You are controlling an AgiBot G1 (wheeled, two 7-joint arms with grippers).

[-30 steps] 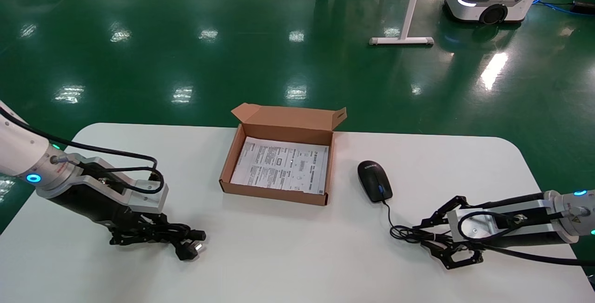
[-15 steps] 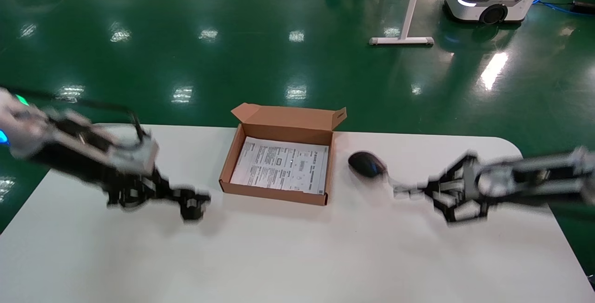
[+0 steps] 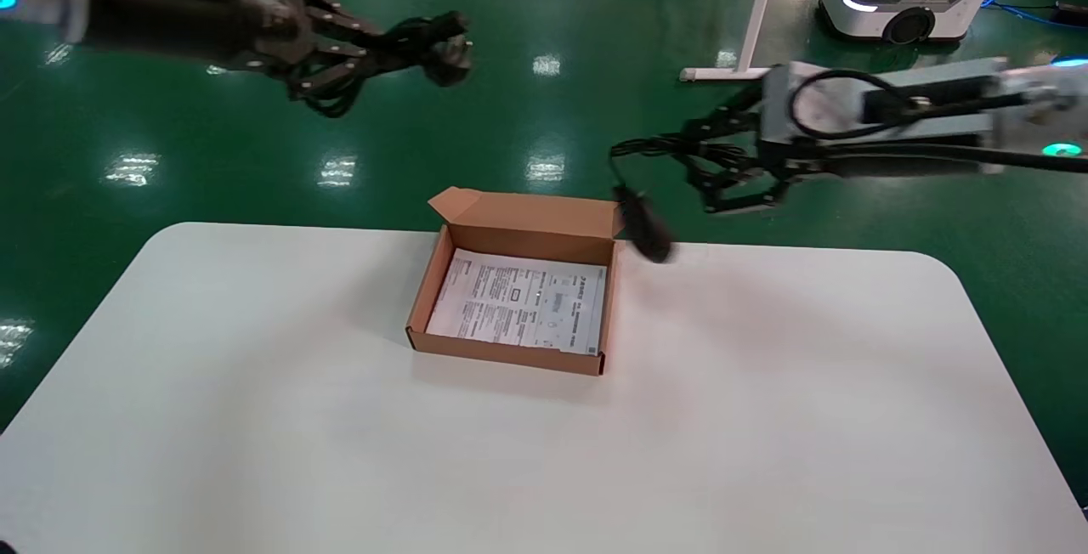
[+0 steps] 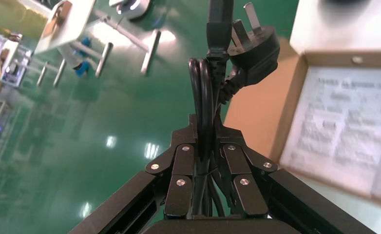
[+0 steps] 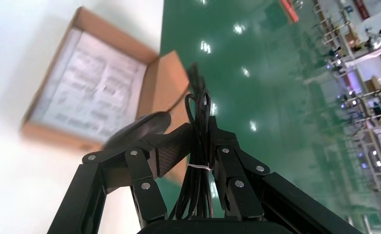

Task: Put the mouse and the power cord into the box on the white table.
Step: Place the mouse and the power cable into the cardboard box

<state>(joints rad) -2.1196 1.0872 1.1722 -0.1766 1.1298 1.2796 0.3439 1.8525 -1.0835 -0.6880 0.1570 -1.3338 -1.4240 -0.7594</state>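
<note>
Both arms raised above the white table, each carrying a load.

Left gripper, up at 10 o'clock from the box: fingers pressed together on the power cord, pinching the bundled loops mid-length. The pronged plug sticks out past the fingertips, toward the box side. Judgement: the bundle is thick and fairly stiff and the plug end is the heavy part; a grip across the strands near the plug holds it as one lump and limits sagging.

Right gripper, at 2 o'clock from the box: fingers clamped on the tied coil of thin mouse cable. The mouse hangs free below on its lead, smeared in the head view, just beside the box's right rear corner and off the table. Judgement: light, smooth shell on a limp cable, so it behaves as a pendulum. Holding by the cable gives little control over where the body lands; lower slowly, let the mouse touch the printed sheet first.

Box open, flap folded back at its far edge, only the sheet inside.
</note>
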